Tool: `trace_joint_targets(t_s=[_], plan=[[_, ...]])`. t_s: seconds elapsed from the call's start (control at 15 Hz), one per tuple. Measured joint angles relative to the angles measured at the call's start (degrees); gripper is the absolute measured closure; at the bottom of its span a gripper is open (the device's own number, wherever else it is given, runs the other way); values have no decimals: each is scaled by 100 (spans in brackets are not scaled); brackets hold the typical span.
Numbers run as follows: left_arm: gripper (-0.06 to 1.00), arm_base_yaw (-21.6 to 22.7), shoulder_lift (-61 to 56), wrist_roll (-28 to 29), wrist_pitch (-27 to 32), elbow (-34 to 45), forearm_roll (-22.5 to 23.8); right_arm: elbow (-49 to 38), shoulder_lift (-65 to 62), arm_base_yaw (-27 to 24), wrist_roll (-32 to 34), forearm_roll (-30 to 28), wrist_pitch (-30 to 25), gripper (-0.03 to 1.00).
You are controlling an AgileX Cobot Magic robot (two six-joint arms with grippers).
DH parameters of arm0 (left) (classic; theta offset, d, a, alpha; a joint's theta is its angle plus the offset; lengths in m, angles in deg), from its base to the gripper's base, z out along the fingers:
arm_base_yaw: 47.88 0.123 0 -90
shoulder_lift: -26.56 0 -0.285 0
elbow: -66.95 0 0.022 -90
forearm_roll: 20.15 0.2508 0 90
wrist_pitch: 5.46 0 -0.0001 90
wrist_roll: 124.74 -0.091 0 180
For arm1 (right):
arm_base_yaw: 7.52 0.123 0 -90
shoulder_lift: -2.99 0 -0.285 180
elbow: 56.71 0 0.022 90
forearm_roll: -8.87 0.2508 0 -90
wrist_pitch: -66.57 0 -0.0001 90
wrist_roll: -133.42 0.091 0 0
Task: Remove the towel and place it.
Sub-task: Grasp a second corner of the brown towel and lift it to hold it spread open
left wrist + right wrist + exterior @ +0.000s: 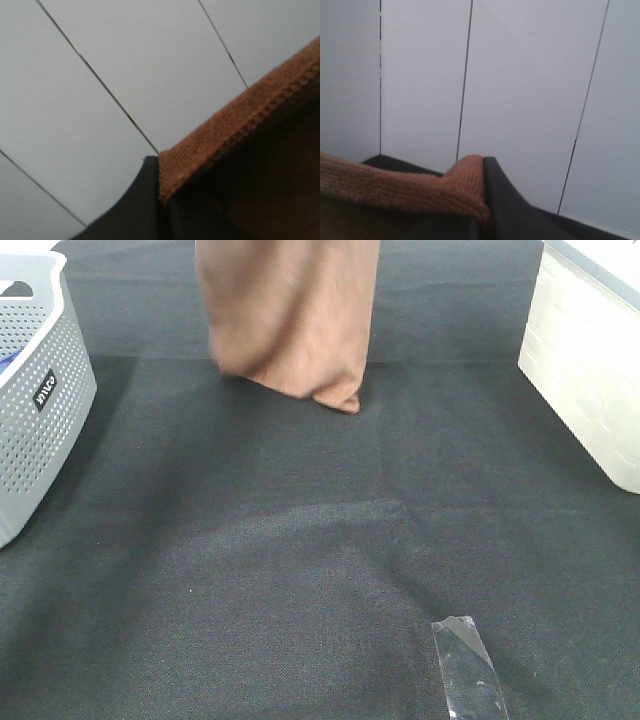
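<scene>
The grey perforated plastic basket [50, 440] at the left edge carries a small black label [44, 392] with white letters, turned sideways — too small to read surely. The large brown terry towel [290, 320] hangs straight down at the far middle, and its lower corner touches the black fabric table cover [300, 570]. The left gripper [161, 200] is clamped on the towel's stitched hem. The right gripper [482, 210] pinches another edge — the cloth bulges over its black finger [510, 210]. Both wrist views face white panels [530, 90] with thin dark seams.
</scene>
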Motion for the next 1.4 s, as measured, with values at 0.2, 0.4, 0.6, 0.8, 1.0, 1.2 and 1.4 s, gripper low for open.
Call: trace_joint_targets(t_s=[0.2, 0.4, 0.6, 0.8, 1.0, 1.2, 1.4], plan=[[94, -109, -74, -430, 2120, 0, -493, -11, -11, 0, 206, 0, -1261, 97], [94, -120, -424, -510, 3913, 0, -1123, -17, -206, 0, 596, -11, -2813, 97], [94, -143, -791, -332, 5105, 0, -1501, -17, -613, 0, 659, 17, -4142, 97], [94, -143, -1020, 304, 5231, 29, -1822, -17, -922, 0, 814, 23, -5002, 97], [94, -143, -1656, 556, 5231, 1031, -2149, -286, -1140, 0, 1163, -109, -5363, 97], [94, -155, -2699, 625, 5208, 2928, -2292, -1679, -1988, 34, 1558, -23, -5403, 97], [94, -160, -3690, 653, 5139, 4211, -2527, -3289, -2979, 74, 1793, 155, -5420, 97]])
